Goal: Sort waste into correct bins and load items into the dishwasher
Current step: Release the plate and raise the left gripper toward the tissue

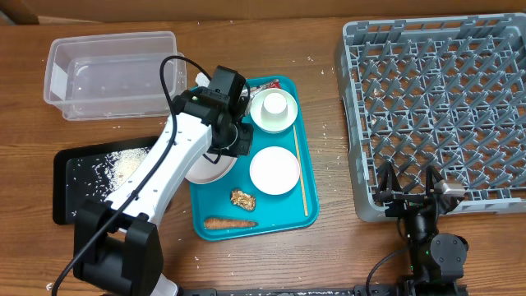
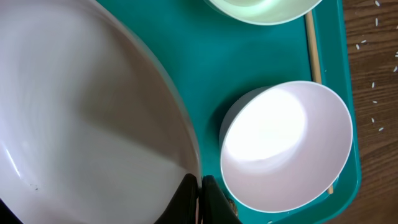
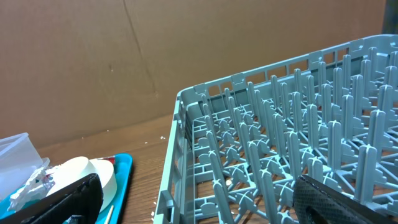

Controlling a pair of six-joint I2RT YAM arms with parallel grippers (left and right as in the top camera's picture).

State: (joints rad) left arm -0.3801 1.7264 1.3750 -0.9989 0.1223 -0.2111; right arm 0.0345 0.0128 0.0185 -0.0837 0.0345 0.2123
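A: We see our left arm [image 1: 168,156] built of smooth white shells, with black joints and a black base block [image 1: 115,242].
B: We agree, and a thin black cable [image 1: 168,74] runs along it in a loop. Our right arm [image 1: 429,238] is black all over, with a small silver piece [image 1: 448,187] near its wrist.
A: Up close, we find its fingers [image 3: 339,199] black with a fine pebbled texture.
B: And the left fingertips [image 2: 185,200] look dark, narrow and smooth to us.

Teal tray [image 1: 283,211], centre of wooden table [image 1: 271,265]; thin wooden stick [image 1: 302,173] along tray's right edge; brown cardboard wall [image 3: 93,62] behind.
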